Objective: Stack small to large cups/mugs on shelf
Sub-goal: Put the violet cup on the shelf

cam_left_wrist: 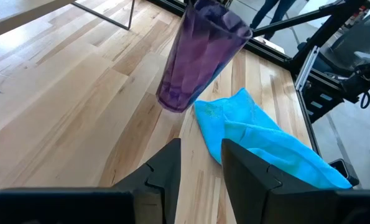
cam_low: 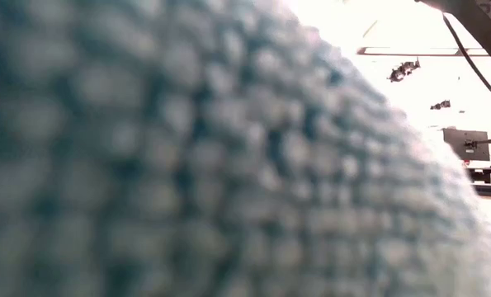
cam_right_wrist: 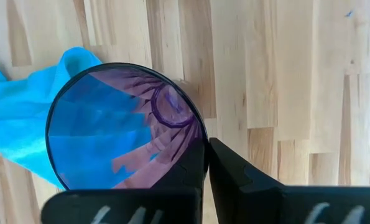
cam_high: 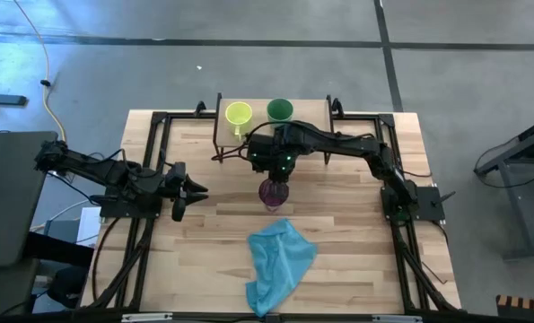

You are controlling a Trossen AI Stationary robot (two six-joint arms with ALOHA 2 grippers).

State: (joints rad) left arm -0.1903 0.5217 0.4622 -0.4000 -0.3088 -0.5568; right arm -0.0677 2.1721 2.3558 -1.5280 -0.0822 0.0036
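grey concrete floor (cam_high: 249,54), dark seams; bright backlight

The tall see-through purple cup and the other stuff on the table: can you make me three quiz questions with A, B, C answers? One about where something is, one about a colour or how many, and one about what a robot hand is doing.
1. Where are the short yellow-green mug and the round green cup?
A. On the low wooden shelf
B. On the cloth
C. In the left gripper

2. What colour is the crumpled cloth?
A. Red
B. Light blue
C. Black

3. What is the right gripper doing?
A. Hanging open over the shelf
B. Pinching the cloth
C. Shut on the rim of the tall translucent purple cup

Answers: 1 A, both stand side by side on the shelf top; 2 B, it shows blue in every view; 3 C, its fingers clamp the cup's rim.
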